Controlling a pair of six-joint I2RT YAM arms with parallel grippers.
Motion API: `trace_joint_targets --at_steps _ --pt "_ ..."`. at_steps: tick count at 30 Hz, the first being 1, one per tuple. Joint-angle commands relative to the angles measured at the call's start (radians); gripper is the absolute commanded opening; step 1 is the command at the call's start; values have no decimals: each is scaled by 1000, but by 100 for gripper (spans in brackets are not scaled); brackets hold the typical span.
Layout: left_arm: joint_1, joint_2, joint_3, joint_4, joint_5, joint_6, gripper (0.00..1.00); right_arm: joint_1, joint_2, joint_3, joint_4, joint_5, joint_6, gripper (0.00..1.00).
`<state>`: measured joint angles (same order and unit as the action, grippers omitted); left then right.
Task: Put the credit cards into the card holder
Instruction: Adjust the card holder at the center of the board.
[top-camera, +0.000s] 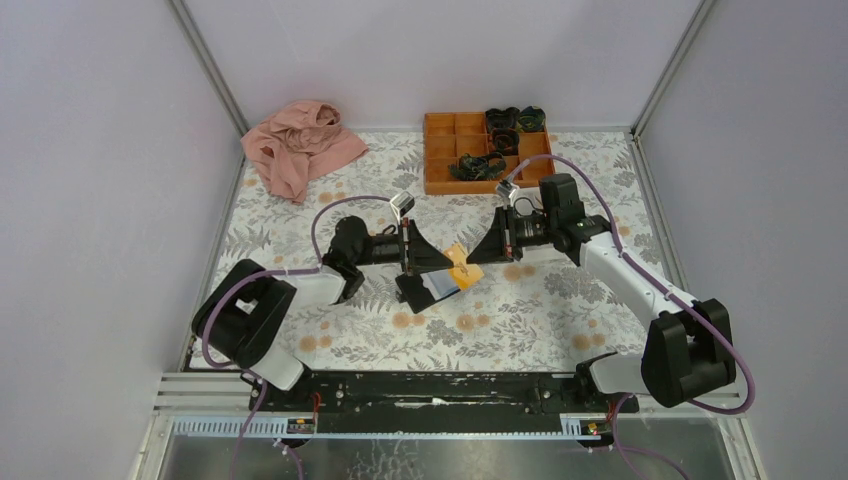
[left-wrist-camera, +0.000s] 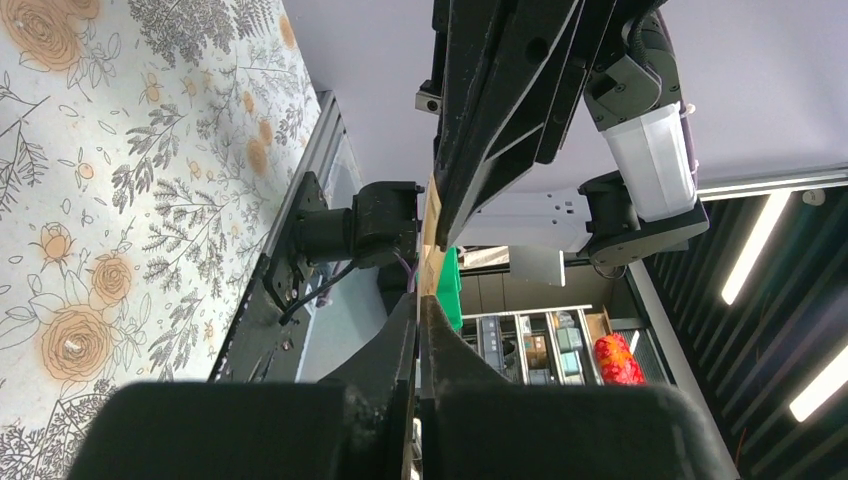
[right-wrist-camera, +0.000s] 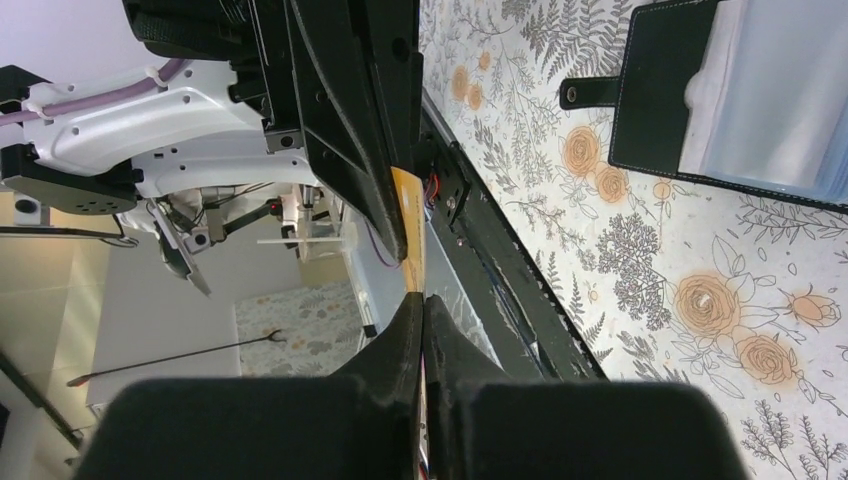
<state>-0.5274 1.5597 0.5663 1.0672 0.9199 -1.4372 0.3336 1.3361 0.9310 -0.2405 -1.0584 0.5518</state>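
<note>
We see the table (top-camera: 540, 320) first, covered in a print of grey leaves and orange roses that fills the middle of the top view. The left arm (top-camera: 300, 290) and the right arm (top-camera: 620, 270) reach in from the lower corners and meet at the centre. A pink cloth (top-camera: 298, 150) lies crumpled at the upper left of the table. An orange tray (top-camera: 440, 150) with compartments sits at the upper middle, with dark items (top-camera: 505, 125) in its right-hand cells.

The holder (top-camera: 415, 292) lies open and flat on the table just below centre, black with a pale blue pocket panel facing up. In the right wrist view it fills the upper right, its strap tab pointing left.

The left gripper (top-camera: 447, 262) points right and the right gripper (top-camera: 470, 258) points left, tip to tip just above the holder. Both have their jaws drawn narrow, each pinching an opposite end of one orange-yellow card (top-camera: 463, 274). The card is held off the table, over the holder's right edge. In the left wrist view it shows edge-on as a thin tan strip between the two sets of tips. Its face is too small and too edge-on for us to read any print.
</note>
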Motion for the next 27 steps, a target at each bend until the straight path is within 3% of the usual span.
trace_joint_targets --at_steps 1,4,5,7,9,17,23,27 --pt "-5 4 19 82 11 -14 5 9 -18 -13 44 -42 14 0" --pt "-1 -16 -2 19 -25 13 43 10 -20 -24 59 -44 25 0" --pt "2 -30 -12 -22 -47 35 52 10 -21 -25 59 -43 25 0" --pt "7 -61 -31 -123 -89 85 67 9 -24 -25 57 -37 21 0" --pt "11 -104 -51 -208 -143 121 73 10 -26 -22 45 -17 8 0" --pt "11 -305 -81 -667 -459 258 72 11 8 13 -18 124 -73 0" --pt "-6 -399 -93 -901 -616 309 41 74 77 68 -78 329 -187 0" --pt "-31 -379 -96 -953 -648 313 30 124 130 83 -65 470 -226 0"
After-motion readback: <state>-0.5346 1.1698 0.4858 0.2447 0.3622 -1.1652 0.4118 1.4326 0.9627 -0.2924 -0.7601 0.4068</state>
